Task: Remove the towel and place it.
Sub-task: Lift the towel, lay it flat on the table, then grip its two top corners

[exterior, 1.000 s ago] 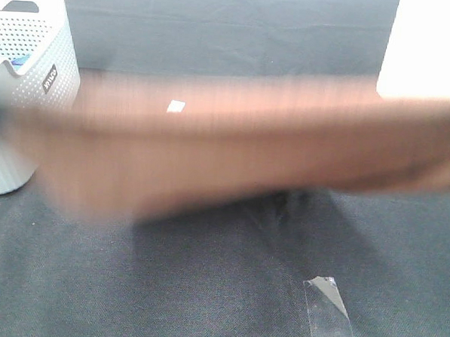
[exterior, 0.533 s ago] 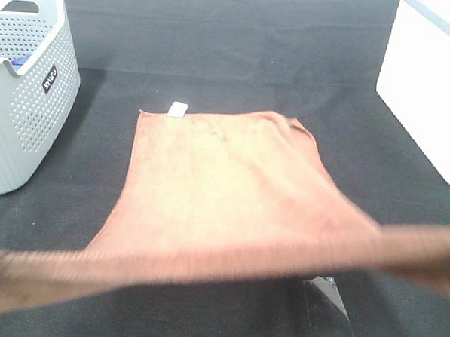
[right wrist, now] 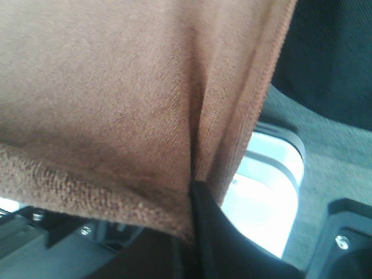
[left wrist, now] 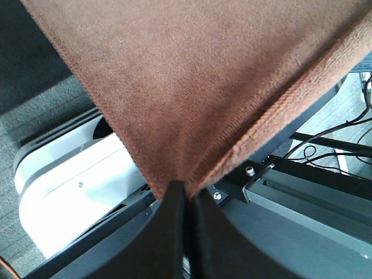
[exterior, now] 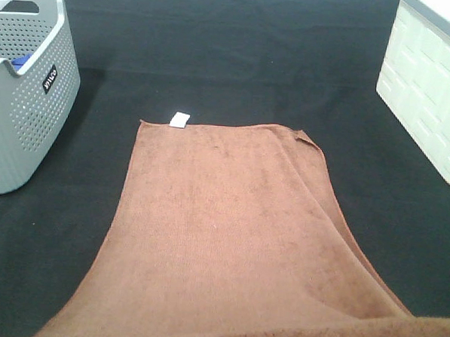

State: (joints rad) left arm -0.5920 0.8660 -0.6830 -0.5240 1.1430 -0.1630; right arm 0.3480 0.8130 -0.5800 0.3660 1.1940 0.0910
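As seen from the high camera, the towel (exterior: 221,236) lies spread on the black table cover (exterior: 239,48), roughly mid-table. Its far edge is flat on the cover, with a small white tag (exterior: 180,120) at the far left corner. The far right corner is slightly curled. The near edge runs along the bottom of the picture and leaves it at both ends. Neither gripper shows in this view. A grey perforated basket (exterior: 31,120) stands at the far left, apart from the towel, with a small blue thing (exterior: 19,62) inside it. A white box (exterior: 429,96) stands at the far right, also apart from the towel.

Left wrist view: the left gripper (left wrist: 187,195) is pinched narrow, its two black fingers (left wrist: 168,232) pressed together. A corner of the towel (left wrist: 192,75) is clamped between their tips. Two hemmed edges run down into that corner, and the cloth fans out taut from the grip. Behind it show a white housing (left wrist: 70,180), a dark metal frame (left wrist: 290,192) with bolts, and some cables (left wrist: 349,131).

Right wrist view: the towel (right wrist: 104,87) fills most of the picture and gathers into a crease. The crease ends at the right gripper (right wrist: 193,189), whose jaws are closed tight on the cloth. One black finger (right wrist: 212,232) is plain; the other is mostly covered by the fuzzy hem. A white housing (right wrist: 267,186) and the black table cover (right wrist: 331,52) show past the towel's edge.
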